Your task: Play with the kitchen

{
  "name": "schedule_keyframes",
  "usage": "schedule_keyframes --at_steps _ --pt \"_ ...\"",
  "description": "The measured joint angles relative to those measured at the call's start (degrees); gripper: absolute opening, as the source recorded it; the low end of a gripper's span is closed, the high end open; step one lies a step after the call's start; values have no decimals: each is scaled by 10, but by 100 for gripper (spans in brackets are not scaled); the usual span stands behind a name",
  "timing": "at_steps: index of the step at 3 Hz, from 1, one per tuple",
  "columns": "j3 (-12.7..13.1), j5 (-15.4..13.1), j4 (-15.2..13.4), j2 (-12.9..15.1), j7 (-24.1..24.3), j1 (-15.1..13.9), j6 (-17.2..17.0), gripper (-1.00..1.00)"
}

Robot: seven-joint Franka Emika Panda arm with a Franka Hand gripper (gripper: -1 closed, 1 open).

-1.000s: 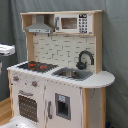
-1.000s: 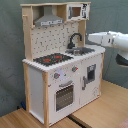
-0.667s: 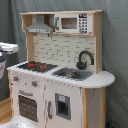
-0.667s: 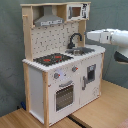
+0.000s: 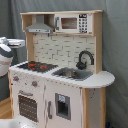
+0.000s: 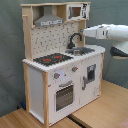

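The kitchen [image 5: 62,70] stands upright on the wooden tabletop [image 6: 107,107], tall axis vertical. In the second exterior view its front, with the oven door [image 6: 64,95], faces the second exterior view's lower right. Since a second ago the arm [image 6: 112,34] has come further in at faucet [image 6: 75,40] height, so I think contact there comes soon. The jaws: I cannot tell.

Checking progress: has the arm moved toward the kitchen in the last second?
Yes. In the second exterior view the arm has advanced leftward, nearer the faucet.
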Motion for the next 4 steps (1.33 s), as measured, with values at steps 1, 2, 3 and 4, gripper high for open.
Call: schedule_keyframes --at_steps 1,2,3,4 --pt "-14 0 11 37 -48 -7 1 100" --pt "-32 0 12 67 -95 -11 7 100" --pt "-45 0 23 102 -137 -17 7 100" --pt "-62 0 33 146 -160 -43 17 100"
